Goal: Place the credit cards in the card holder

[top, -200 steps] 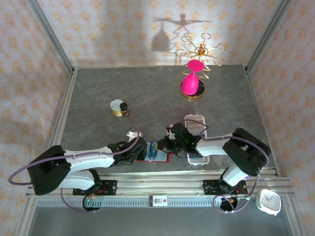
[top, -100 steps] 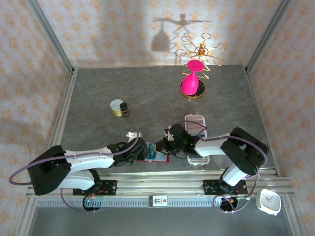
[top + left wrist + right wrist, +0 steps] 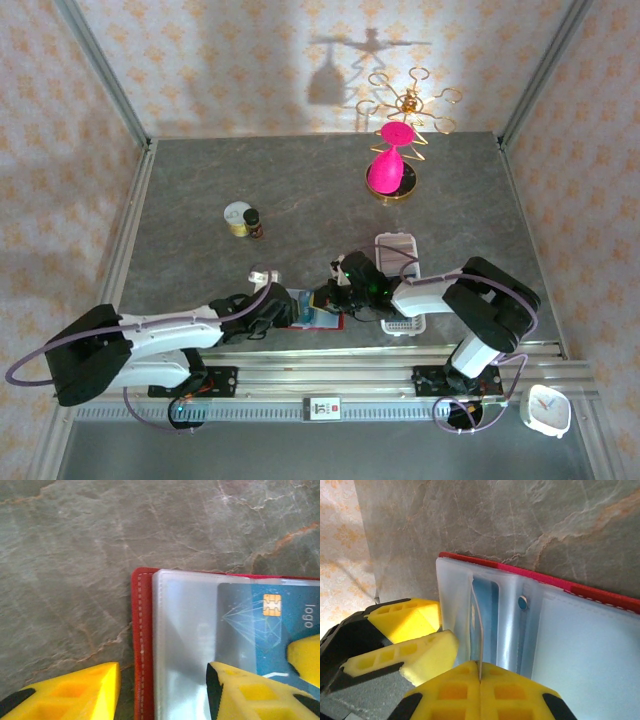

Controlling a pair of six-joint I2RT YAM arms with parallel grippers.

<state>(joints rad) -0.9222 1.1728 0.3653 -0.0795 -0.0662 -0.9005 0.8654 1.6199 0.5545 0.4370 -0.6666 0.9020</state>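
One credit card edge in right fingers | card holder near table front

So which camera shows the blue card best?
The left wrist view: the blue card lies face up, partly under a clear sleeve of the red wallet, its gold chip and the word "logo" legible. The right wrist view catches it nearly edge-on, a blue strip. The top view shows a tiny blue patch.

R tool moved left | L tool at same height | blue card flatter in card holder
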